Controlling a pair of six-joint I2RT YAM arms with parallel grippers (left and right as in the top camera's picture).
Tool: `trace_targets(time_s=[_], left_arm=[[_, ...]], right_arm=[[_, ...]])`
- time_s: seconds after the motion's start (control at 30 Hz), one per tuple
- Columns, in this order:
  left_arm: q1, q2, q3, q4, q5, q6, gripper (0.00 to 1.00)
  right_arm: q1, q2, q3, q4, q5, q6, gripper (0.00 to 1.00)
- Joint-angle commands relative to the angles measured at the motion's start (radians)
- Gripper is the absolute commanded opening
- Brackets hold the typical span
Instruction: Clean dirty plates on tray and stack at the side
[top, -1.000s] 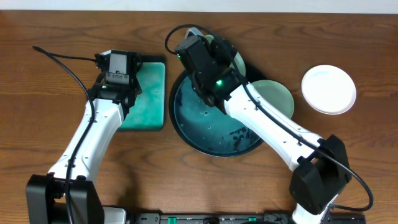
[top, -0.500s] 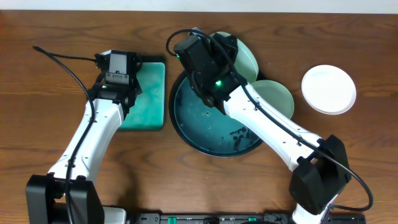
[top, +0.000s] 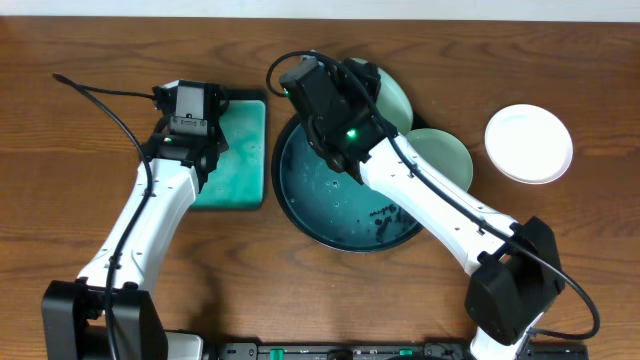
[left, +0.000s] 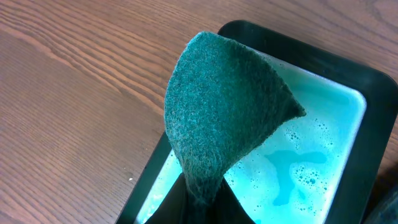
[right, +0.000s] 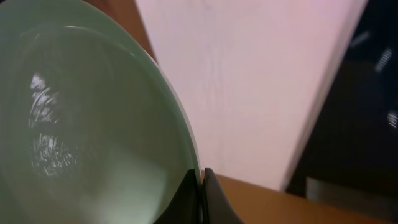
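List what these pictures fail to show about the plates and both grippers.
- Overhead: the wrist covers the right gripper and half of the held plate.
- Overhead: the arm overlaps the pale green plate, hiding its left rim.
- Right wrist: frame edges crop the held plate; its underside is unseen.
- Left wrist: the scouring pad in the left gripper blocks part of the rectangular tray.

Right gripper (right: 201, 180), clamped on the rim of a pale mint round plate (top: 397, 92). The plate now shows as a broad crescent to the right of the right arm (top: 345, 110), over the far right rim of the large round black tray (top: 283, 190). A second ago only a thin sliver shows there. Most of this change falls in the first half second. After that the arm's wrist end edges slightly nearer, and the plate goes with it.
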Motion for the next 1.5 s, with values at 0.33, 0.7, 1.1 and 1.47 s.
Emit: trace_targets(time_s=[0.33,0.7,1.1,1.47], left_arm=[[0.003,0.006,-0.009,-0.003,-0.02,-0.012,0.07],[0.003,0.006,-0.009,-0.003,-0.02,-0.012,0.07],[0.003,0.006,-0.009,-0.002,-0.02,-0.013,0.07],[0.003,0.006,-0.009,-0.002,-0.02,-0.013,0.07]], right_arm=[[0.002,-0.021,0.005,0.127,0.139,-0.228,0.01],[-0.01,-0.013,0.001,0.006,-0.05,-0.117,0.01],[-0.003,-0.011,-0.001,-0.074,-0.373,-0.05,0.01],[-0.043,-0.007,-0.001,0.048,0.041,-0.172,0.01]])
